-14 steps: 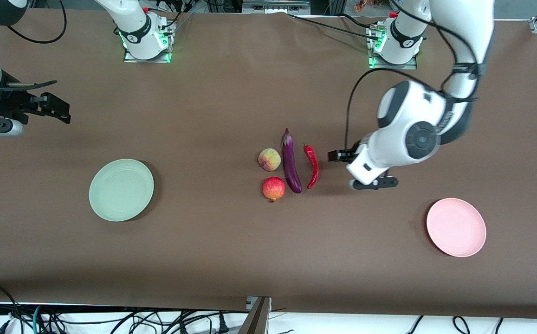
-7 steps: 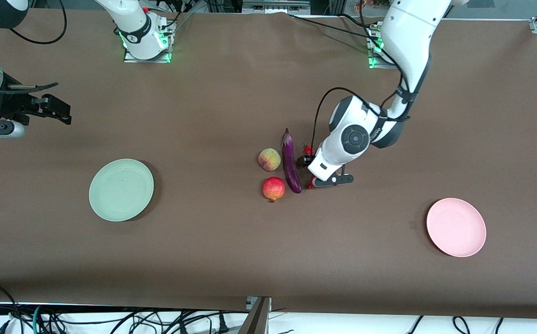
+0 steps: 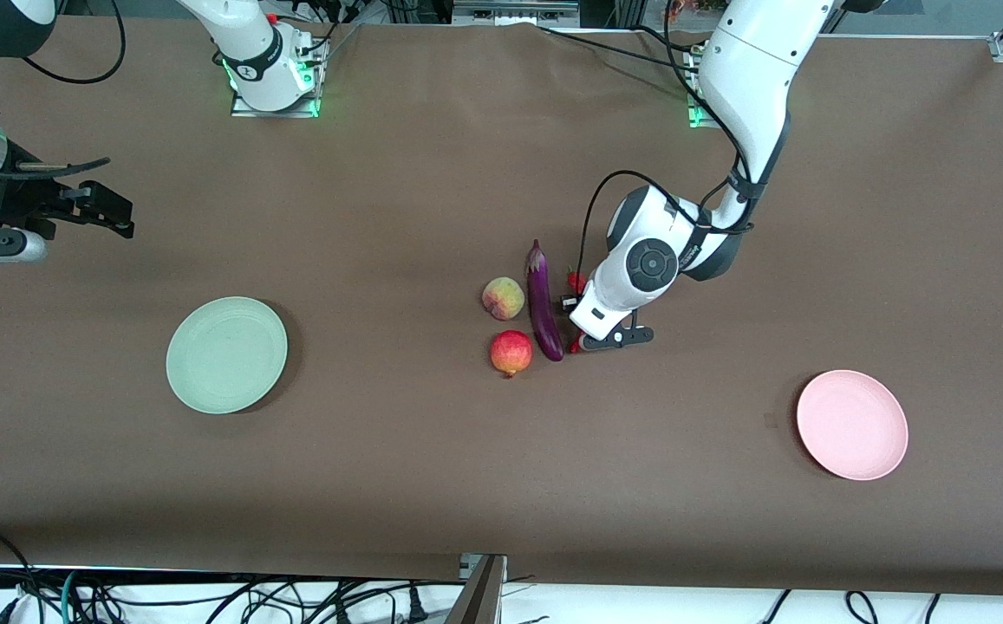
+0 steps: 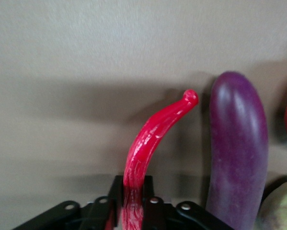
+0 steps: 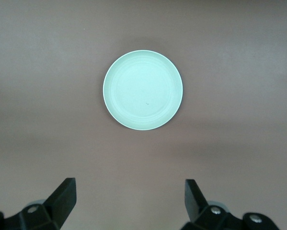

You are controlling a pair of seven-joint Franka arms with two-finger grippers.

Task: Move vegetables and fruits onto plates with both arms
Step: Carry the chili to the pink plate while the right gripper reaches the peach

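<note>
My left pincer (image 4: 132,211) is down at the worktop (image 3: 432,468) at centre frame of the front view, its jaws closed in on the chili (image 4: 150,143). The left wrist view shows the red pod running up from between the jaws, its curled tip free. In the front view my wrist hides most of the pod; only red bits show just above and just below it. Whether the pod has left the worktop I cannot tell.

The chili looks light, thin and a little waxy, so I judge it could twist or slide in a hard pinch; a hold near mid-length across its narrow width should keep it from swinging.

The eggplant (image 3: 543,303) lies just beside it, lengthwise. It is glossy and likely heavier, best taken at its middle. To its left in the frame sit the peach (image 3: 503,297) and, lower, the red fruit (image 3: 511,352). Both are round and apt to roll, and the peach may bruise.

The pink plate (image 3: 852,425) waits at lower right, the green plate (image 3: 226,354) at left of centre, both bare.

My right pincer (image 5: 129,201) waits at the upper left edge with jaws wide apart, high above the green plate.
</note>
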